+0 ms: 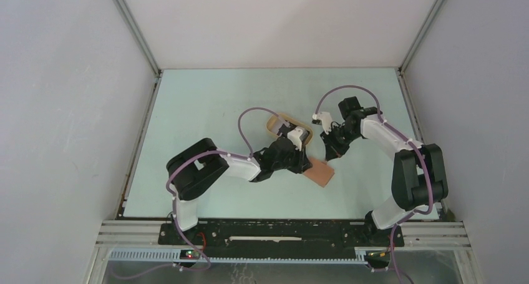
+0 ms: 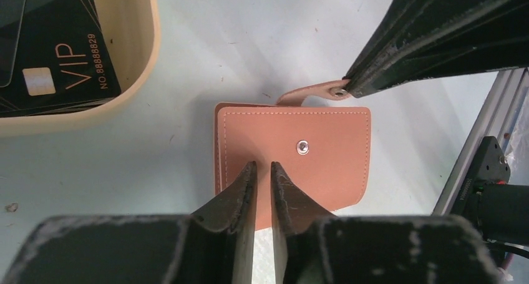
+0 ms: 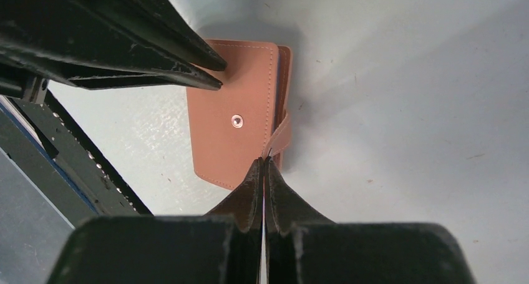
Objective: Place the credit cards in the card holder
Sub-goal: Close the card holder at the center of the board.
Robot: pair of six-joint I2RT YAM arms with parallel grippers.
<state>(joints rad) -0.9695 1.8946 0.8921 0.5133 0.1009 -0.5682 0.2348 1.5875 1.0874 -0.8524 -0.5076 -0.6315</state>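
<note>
The card holder (image 2: pixel 312 171) is a reddish-brown wallet lying closed on the table, also in the top view (image 1: pixel 322 173) and the right wrist view (image 3: pixel 231 90). Its snap tab (image 2: pixel 309 95) is undone and sticks up. My right gripper (image 3: pixel 263 160) is shut on that tab (image 3: pixel 282 133) at the wallet's edge. My left gripper (image 2: pixel 262 166) is shut, with only a narrow slit between the fingers, and its tips rest on the wallet's cover. Black credit cards (image 2: pixel 59 53), the top one marked VIP, lie in the beige tray (image 2: pixel 145 59).
In the top view the tray (image 1: pixel 279 118) lies just behind the left wrist, which partly hides it. The right gripper's black fingers (image 2: pixel 436 34) cross the left wrist view. A metal rail (image 2: pixel 483 131) runs along the near table edge. Walls enclose the table.
</note>
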